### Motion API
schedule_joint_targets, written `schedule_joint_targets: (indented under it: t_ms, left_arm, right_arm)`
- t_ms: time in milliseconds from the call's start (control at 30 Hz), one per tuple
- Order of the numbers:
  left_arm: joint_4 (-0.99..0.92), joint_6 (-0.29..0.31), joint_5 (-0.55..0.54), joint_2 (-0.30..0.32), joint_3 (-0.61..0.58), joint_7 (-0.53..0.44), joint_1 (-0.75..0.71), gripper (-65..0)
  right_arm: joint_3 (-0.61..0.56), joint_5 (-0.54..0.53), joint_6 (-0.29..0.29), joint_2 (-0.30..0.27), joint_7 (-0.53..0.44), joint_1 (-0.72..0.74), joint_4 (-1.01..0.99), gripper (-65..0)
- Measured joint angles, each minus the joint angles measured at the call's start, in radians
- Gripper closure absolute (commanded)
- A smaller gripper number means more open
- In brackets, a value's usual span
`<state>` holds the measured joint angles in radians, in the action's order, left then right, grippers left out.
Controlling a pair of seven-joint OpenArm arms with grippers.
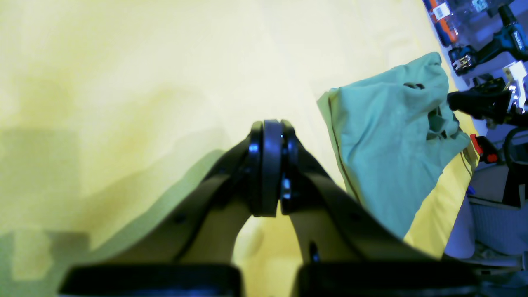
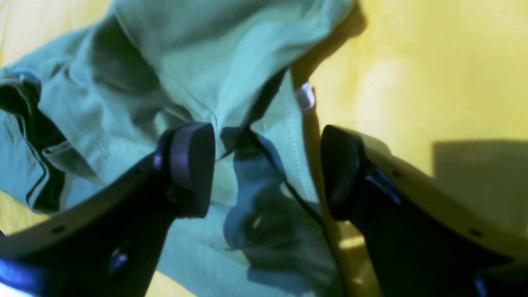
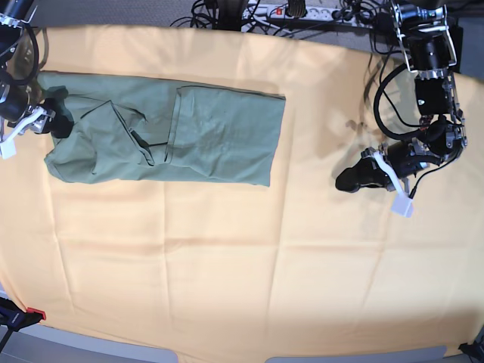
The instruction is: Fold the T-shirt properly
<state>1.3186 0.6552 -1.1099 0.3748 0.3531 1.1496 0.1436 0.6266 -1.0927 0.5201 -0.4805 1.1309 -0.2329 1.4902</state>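
Risking dragging the half-folded T-shirt (image 3: 162, 134) lying far left on the table cloth (image 3: 242, 257) if right gripper (image 2: 268, 165), gaping empty, snags cloth; left gripper (image 1: 270, 173) sitting closed, empty.

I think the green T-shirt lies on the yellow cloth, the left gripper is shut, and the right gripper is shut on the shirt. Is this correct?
Not quite. The right gripper is open: the right wrist view shows its jaws apart over the T-shirt. The rest holds: the shirt lies on the yellow cloth and the left gripper is shut.
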Motion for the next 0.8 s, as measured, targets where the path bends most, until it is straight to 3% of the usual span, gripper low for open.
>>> schedule_joint_targets:
  t_ms: [200, 367, 533, 700, 800]
  left_arm:
    - [0.000, 0.000, 0.000, 0.000, 0.000, 0.022, 0.000, 0.0]
    - [0.000, 0.000, 0.000, 0.000, 0.000, 0.024, -0.002, 0.0]
    - [0.000, 0.000, 0.000, 0.000, 0.000, 0.025, -0.002, 0.0]
    - [0.000, 0.000, 0.000, 0.000, 0.000, 0.025, -0.002, 0.0]
    - [0.000, 0.000, 0.000, 0.000, 0.000, 0.025, -0.002, 0.0]
  right_arm:
    - [0.000, -0.052, 0.005, 0.002, 0.027, 0.000, -0.010, -42.0]
    - [0.000, -0.178, 0.051, 0.001, 0.040, 0.003, -0.099, -42.0]
    - [0.005, -0.219, 0.109, 0.002, 0.040, 0.012, -0.183, -42.0]
    - [-0.001, -0.356, 0.158, 0.001, 0.180, 0.011, -0.192, -42.0]
    - [-0.037, -0.382, 0.173, 0.000, 0.193, 0.012, -0.194, -42.0]
